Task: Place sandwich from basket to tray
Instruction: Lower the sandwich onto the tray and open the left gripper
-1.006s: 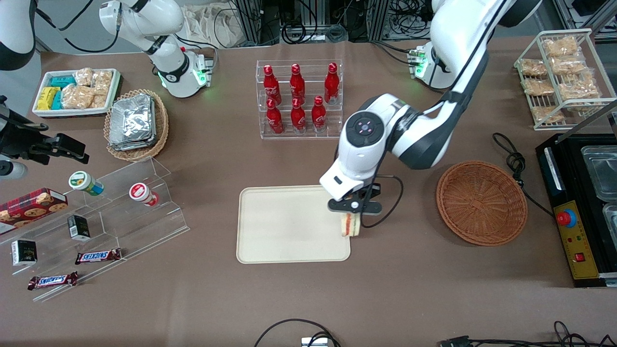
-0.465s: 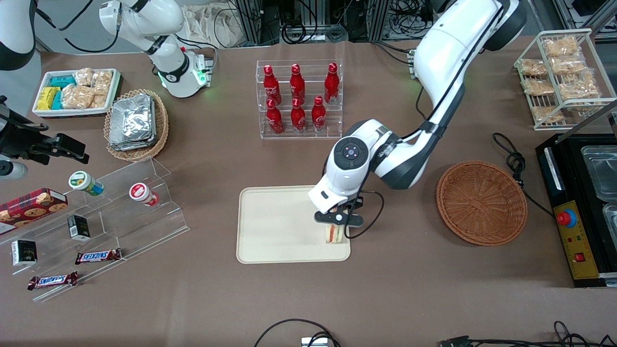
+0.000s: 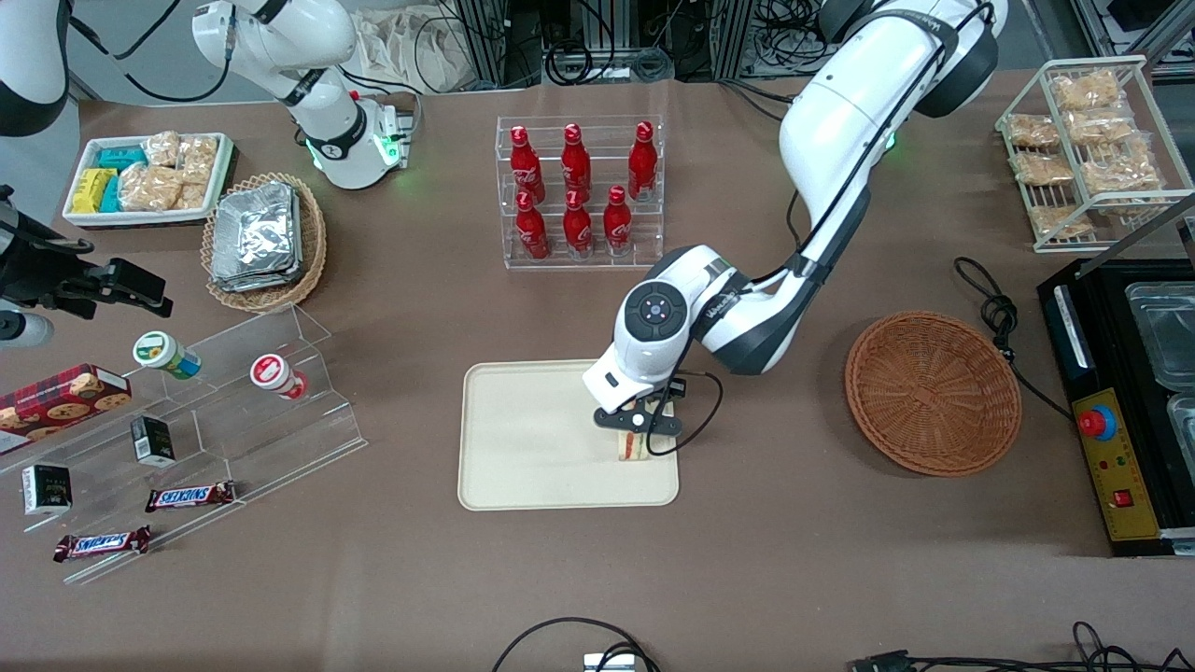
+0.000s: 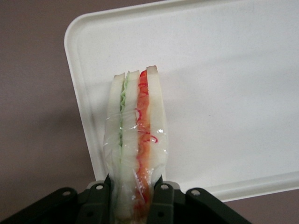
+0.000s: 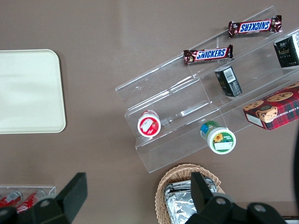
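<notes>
Cream tray (image 3: 523,439) lies flat on brown table (image 3: 794,560), nearer to front camera than red bottle rack (image 3: 579,191). Reddish-brown wicker basket (image 3: 932,392) sits beside tray, toward working arm's end, holds nothing. Gripper (image 3: 637,427) hangs above tray's corner area nearest basket, fingers (image 4: 161,198) clamped on sandwich (image 4: 135,140). Sandwich upright, plastic-wrapped, red and green filling stripes visible.

A robotics lab: cable bundles (image 3: 597,47) and aluminium framing edge a snack-laden table (image 3: 794,560).
</notes>
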Tool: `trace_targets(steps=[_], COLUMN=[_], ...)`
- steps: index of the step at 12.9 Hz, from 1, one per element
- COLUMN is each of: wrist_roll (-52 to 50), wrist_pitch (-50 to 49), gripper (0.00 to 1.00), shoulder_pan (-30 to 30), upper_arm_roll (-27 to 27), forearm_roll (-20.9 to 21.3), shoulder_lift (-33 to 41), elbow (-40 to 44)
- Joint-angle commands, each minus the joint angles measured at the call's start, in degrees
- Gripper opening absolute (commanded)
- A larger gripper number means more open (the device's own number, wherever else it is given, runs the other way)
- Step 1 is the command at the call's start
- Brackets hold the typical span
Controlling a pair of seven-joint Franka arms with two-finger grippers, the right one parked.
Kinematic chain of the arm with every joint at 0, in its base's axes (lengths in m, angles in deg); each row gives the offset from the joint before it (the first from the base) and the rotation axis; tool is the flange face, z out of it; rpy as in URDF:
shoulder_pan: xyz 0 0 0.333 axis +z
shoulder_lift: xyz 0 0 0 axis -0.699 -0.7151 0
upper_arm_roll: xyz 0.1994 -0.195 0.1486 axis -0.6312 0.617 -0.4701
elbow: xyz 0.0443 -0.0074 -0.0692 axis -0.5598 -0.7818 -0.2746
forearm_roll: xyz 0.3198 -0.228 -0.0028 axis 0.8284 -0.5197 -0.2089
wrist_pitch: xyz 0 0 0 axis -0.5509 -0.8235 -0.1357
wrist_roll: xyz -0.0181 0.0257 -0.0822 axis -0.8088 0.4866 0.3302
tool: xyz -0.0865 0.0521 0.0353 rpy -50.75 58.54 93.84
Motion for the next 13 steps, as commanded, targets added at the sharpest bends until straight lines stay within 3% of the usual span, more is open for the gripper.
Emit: trace_targets(steps=[1,7,8,9,10,13], wrist_roll=[-1.4,-2.1,-2.4,-3.2,-4.7,-8.9], wrist_pitch=[0.4,0.4,0.4,0.4,0.8,0.9], gripper=[0.34,0.54,0.70,0.95,1.00,1.00], shoulder_pan=[-0.9,-1.9,-2.0,-2.0,-2.0,-1.7], upper_arm_roll=[-0.4,-0.6,-0.6,-0.6,-0.6,-0.6], forearm_roll=[1.3,1.4,1.4,1.4,1.5,2.2], shoulder_lift=[-2.6,-4.3,-4.4,-4.8,-4.7,-3.7], elbow=[2.9,4.3,4.3,4.4,4.4,4.4])
